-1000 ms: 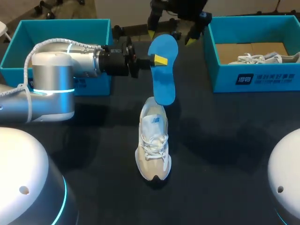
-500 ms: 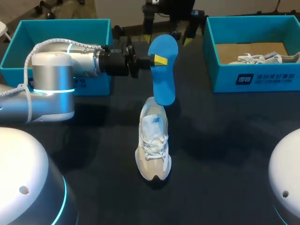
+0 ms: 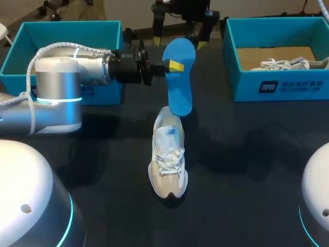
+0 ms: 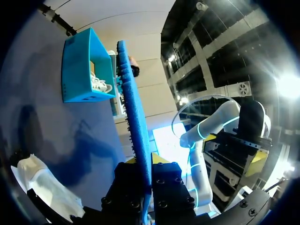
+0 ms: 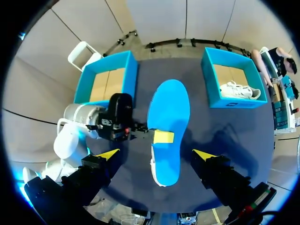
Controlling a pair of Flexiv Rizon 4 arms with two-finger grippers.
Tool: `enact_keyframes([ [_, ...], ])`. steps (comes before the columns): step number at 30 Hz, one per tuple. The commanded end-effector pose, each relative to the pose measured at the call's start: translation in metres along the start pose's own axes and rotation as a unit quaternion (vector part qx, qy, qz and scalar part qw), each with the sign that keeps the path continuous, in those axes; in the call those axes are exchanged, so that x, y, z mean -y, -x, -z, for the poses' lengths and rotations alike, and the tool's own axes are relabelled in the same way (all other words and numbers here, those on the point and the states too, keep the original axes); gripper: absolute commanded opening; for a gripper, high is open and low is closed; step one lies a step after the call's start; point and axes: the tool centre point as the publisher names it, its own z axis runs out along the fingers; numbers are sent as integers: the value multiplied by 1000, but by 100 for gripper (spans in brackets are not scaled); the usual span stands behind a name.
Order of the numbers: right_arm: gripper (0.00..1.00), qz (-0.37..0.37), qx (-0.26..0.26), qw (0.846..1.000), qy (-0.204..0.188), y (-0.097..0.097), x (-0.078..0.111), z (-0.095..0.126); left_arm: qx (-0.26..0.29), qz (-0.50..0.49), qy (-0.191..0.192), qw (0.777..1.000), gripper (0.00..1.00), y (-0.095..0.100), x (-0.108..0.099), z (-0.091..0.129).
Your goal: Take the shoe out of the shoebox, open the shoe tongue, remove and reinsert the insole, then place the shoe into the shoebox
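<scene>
Left gripper (image 3: 172, 66) is clamped on the blue insole (image 3: 180, 85), pinching it by one long edge from the 9 o'clock side. The insole hangs up off the table (image 3: 247, 154), broad face toward the head camera. Its lower end sits right over the heel of the shoe (image 3: 168, 154); can't tell if they actually touch. The shoe is a pale sneaker sitting upright mid-table, toe pointing to 6 o'clock and laces up.

Right gripper (image 5: 156, 153) is up at 12 o'clock above the insole's far end, fingers spread wide and gripping nothing. From its own camera the insole sits ahead of it, between the two yellow tips but clear of both.

One blue shoebox (image 3: 61, 31) is at 10 o'clock from the shoe. A second blue box (image 3: 277, 87) at 2 o'clock has another white sneaker (image 3: 288, 64) in it.
</scene>
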Motion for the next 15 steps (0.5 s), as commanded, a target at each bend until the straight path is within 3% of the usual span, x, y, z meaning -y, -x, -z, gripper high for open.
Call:
enact_keyframes([
  [1, 100, 0, -33, 999, 3, 16, 4, 3, 0, 0, 0, 1000, 0, 0, 0, 0],
  [15, 100, -10, -132, 991, -13, 51, 1, 12, 0, 0, 0, 1000, 0, 0, 0, 0],
])
